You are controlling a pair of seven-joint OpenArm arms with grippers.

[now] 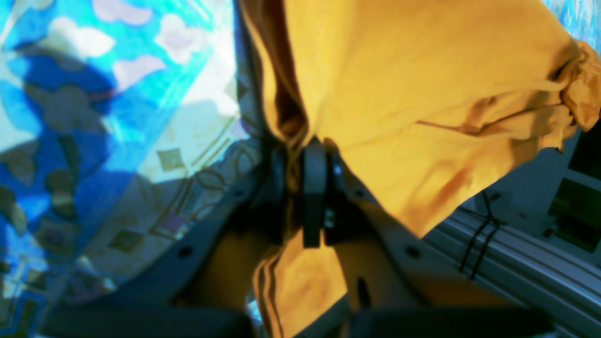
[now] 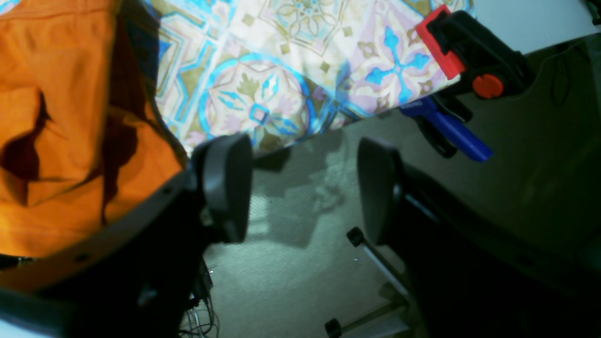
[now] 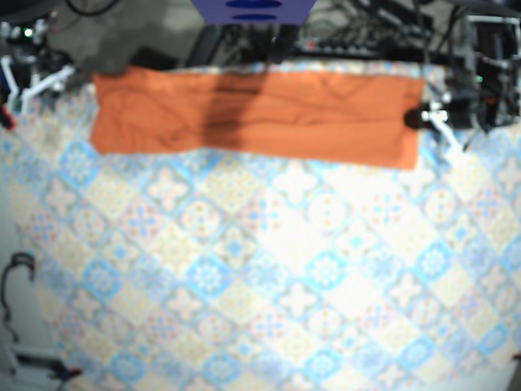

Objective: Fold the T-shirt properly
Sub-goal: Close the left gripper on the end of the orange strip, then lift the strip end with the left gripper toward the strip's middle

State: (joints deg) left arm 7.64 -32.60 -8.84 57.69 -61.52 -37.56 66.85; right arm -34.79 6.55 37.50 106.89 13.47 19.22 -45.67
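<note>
The orange T-shirt (image 3: 252, 110) lies as a long flat strip along the far edge of the patterned table. At the strip's right end my left gripper (image 3: 416, 119) is shut on the cloth. In the left wrist view the left gripper (image 1: 307, 157) pinches a bunched fold of the T-shirt (image 1: 422, 94), which drapes over and past the fingers. My right gripper (image 2: 300, 188) is open with nothing between its pads. It hangs over the table's edge and the floor, with the T-shirt (image 2: 56, 141) just beside it.
A patterned blue and beige tablecloth (image 3: 269, 269) covers the table. A red and black clamp (image 2: 469, 47) and a blue clamp (image 2: 450, 131) grip the table's edge near the right gripper. Cables and equipment (image 3: 391, 32) stand behind the far edge.
</note>
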